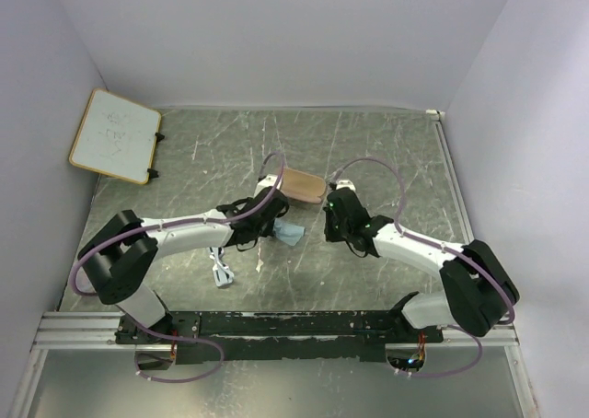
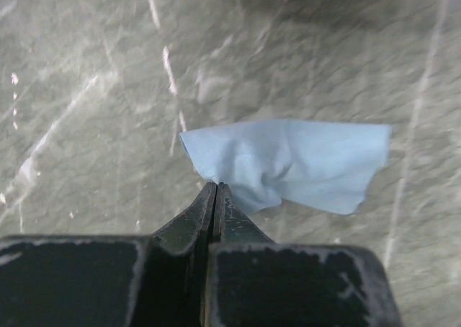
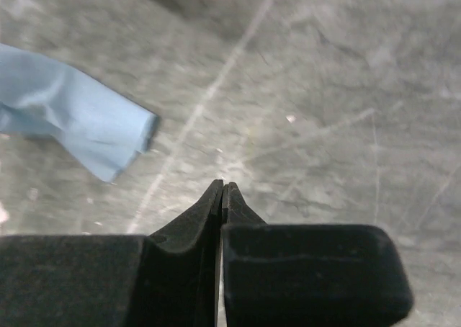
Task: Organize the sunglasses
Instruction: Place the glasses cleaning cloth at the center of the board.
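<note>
Beside the tan-pink case [image 1: 302, 185], on its right, our right gripper [image 3: 222, 186] is closed tight and empty. Nearer than the case, our left gripper [image 2: 216, 188] is closed at the edge of the blue cloth [image 2: 288, 161]. The sunglasses [image 1: 221, 271] lie well off to the case's near-left.

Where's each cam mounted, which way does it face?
Top external: above, behind the robot, looking down on table; left arm, right arm show.
Left wrist: on left arm, facing down at blue cloth; shut left gripper at its edge.
Right wrist: on right arm, facing table; shut right gripper shows.
Shared: all three see the cloth.
</note>
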Motion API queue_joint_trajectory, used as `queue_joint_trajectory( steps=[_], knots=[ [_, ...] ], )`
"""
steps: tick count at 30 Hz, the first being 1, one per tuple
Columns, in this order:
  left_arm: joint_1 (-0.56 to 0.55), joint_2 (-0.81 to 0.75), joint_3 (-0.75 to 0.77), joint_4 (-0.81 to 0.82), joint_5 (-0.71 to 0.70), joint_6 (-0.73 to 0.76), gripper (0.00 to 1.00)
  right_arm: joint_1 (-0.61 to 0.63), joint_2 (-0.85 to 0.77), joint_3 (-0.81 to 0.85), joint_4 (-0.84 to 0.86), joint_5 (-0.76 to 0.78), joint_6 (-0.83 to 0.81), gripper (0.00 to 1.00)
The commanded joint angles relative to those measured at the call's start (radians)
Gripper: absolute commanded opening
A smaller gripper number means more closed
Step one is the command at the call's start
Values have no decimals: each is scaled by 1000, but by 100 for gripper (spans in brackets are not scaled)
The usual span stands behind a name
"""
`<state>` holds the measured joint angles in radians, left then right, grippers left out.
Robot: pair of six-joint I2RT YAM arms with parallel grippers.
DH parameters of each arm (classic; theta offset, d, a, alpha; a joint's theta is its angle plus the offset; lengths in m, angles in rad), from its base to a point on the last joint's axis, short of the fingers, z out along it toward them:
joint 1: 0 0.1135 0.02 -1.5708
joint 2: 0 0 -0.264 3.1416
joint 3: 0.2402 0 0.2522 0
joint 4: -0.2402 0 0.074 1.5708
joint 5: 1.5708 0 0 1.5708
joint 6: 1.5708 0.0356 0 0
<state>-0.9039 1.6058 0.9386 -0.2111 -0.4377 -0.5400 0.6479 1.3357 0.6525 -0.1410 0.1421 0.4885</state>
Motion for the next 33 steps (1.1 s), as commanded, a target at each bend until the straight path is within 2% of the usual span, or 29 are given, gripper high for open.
queue_joint_trajectory(
  steps=[1, 11, 15, 20, 27, 33],
  knots=[
    [9, -4, -43, -20, -33, -19, 7, -10, 5, -51, 10, 37, -8, 0],
    [-8, 67, -30, -10, -16, -20, 7, -4, 35, -65, 46, 42, -8, 0],
    [-10, 89, -12, -45, -65, -26, 11, 3, 53, -55, 52, 46, -8, 0],
    [-10, 95, -5, -64, -111, -28, 11, 9, 62, -54, 91, 24, -8, 0],
    [-8, 101, 0, -60, -134, -33, 12, 14, 95, -50, 187, -17, -2, 8],
    [-2, 74, -2, -47, -138, -29, 31, 14, 156, -23, 255, -70, 2, 11]
  ],
)
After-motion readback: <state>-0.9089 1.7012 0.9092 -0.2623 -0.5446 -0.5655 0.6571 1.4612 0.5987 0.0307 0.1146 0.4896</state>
